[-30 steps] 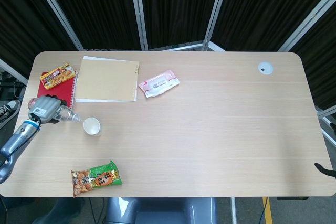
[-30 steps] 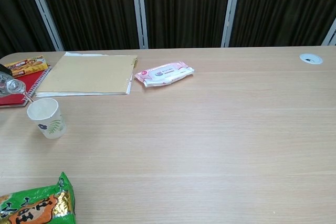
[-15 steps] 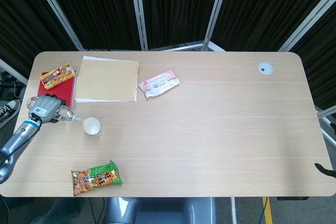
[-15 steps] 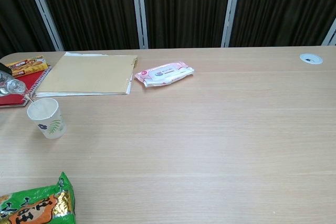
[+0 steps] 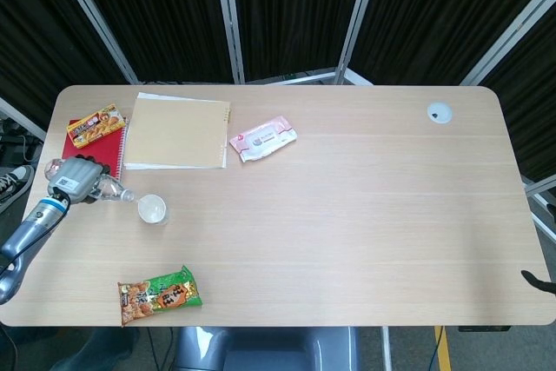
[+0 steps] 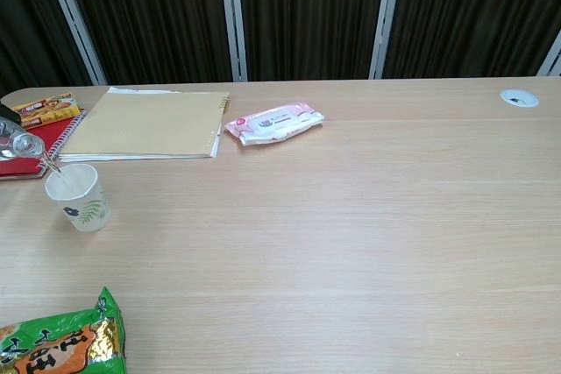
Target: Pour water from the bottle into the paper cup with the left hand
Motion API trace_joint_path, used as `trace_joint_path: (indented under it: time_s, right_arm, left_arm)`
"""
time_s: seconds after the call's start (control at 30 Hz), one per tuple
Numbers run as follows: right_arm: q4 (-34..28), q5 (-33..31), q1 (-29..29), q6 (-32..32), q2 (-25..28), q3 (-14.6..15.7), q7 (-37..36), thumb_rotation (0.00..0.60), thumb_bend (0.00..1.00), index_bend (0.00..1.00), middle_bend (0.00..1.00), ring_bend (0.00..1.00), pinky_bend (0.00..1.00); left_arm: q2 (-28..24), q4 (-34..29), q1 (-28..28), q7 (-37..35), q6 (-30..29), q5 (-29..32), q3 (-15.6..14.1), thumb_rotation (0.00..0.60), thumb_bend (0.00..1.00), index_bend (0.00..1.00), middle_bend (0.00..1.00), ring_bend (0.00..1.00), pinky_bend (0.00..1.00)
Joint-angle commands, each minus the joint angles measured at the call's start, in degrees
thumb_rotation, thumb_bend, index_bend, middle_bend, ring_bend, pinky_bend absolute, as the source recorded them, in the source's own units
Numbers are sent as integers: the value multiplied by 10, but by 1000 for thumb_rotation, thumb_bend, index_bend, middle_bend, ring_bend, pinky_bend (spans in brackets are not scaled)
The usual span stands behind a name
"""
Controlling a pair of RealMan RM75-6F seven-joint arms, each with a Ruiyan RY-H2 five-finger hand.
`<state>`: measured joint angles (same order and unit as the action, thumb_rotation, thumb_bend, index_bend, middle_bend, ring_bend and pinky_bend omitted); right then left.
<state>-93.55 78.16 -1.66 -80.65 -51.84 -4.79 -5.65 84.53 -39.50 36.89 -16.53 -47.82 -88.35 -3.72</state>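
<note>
My left hand (image 5: 73,179) grips a clear plastic bottle (image 5: 106,187) tipped on its side, neck pointing right at a white paper cup (image 5: 152,209). In the chest view the bottle's neck (image 6: 26,145) shows at the left edge, and a thin stream of water falls from it into the cup (image 6: 78,197), which has a leaf print. Only a dark sliver of the hand (image 6: 7,114) shows there. The right hand is mostly out of view; just its dark fingertips show at the head view's right edge.
A red notebook (image 5: 106,150) and a snack box (image 5: 95,124) lie behind the hand. A tan folder (image 5: 178,132) and a pink wipes pack (image 5: 262,138) are further right. A green snack bag (image 5: 160,294) lies near the front edge. A cable grommet (image 5: 439,112) sits far right.
The cup sits in the same place in the head view and the bottle neck has not moved; the water stream keeps running into the cup.
</note>
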Motion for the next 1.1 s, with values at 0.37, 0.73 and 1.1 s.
trace_joint_path:
  time_s: [0.37, 0.73, 1.1]
  right_arm:
    - [-1, 0, 0, 1, -1, 0, 3, 600, 0, 0, 0, 0, 0]
    - [-4, 3, 2, -4, 2, 0, 1, 600, 0, 0, 0, 0, 0]
    - [-7, 6, 2, -5, 3, 1, 0, 600, 0, 0, 0, 0, 0]
  left_arm:
    - [-9, -20, -3, -30, -9, 0, 0, 600, 463, 475, 477, 319, 334]
    - [-60, -86, -14, -216, -47, -15, -6, 600, 457, 475, 477, 319, 334]
    - [-148, -217, -4, -446, -120, -47, 1, 600, 444, 486, 478, 319, 334]
